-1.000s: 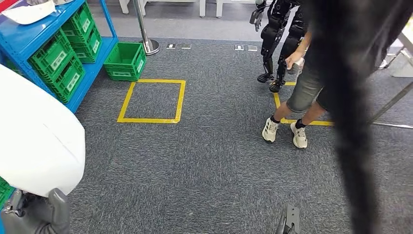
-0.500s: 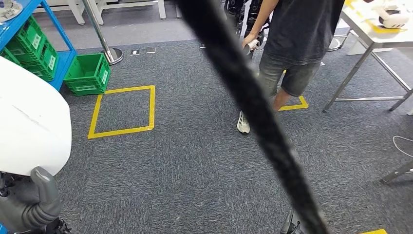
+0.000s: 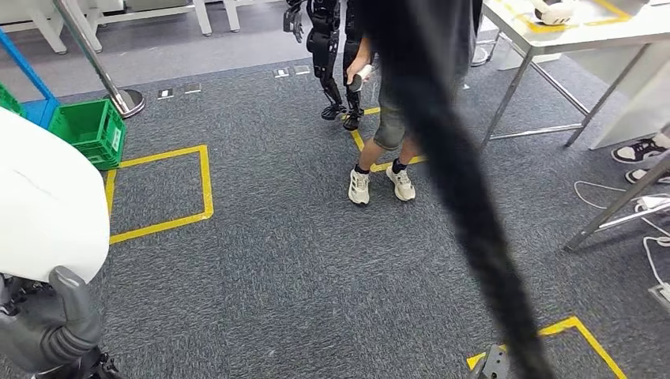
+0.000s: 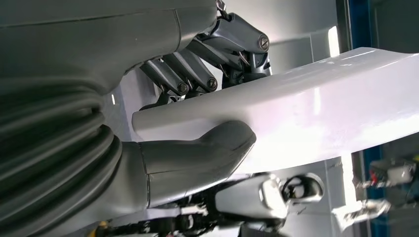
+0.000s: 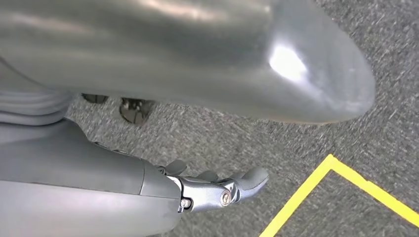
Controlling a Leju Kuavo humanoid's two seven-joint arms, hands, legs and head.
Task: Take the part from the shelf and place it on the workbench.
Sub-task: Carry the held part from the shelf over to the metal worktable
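A large white curved part (image 3: 43, 205) fills the left edge of the head view, and my left hand (image 3: 51, 328) grips its lower edge. In the left wrist view the thumb (image 4: 207, 148) presses one face of the white part (image 4: 316, 118) while the darker fingers (image 4: 197, 74) wrap the other. My right hand (image 5: 217, 185) hangs beside my body over the carpet, its fingers held out and holding nothing. The workbench (image 3: 585, 31), a white table on metal legs, stands at the far right.
A person in shorts and white shoes (image 3: 379, 126) stands ahead beside another dark robot (image 3: 324, 47). A blurred black cable (image 3: 458, 181) crosses the view. Green crates (image 3: 91, 130) and a blue shelf post sit at the left. Yellow tape squares (image 3: 158, 193) mark the grey carpet.
The whole scene has slid leftward as my view turns right: the blue shelf has nearly left the picture and the workbench has come in. My left hand keeps its hold on the white part.
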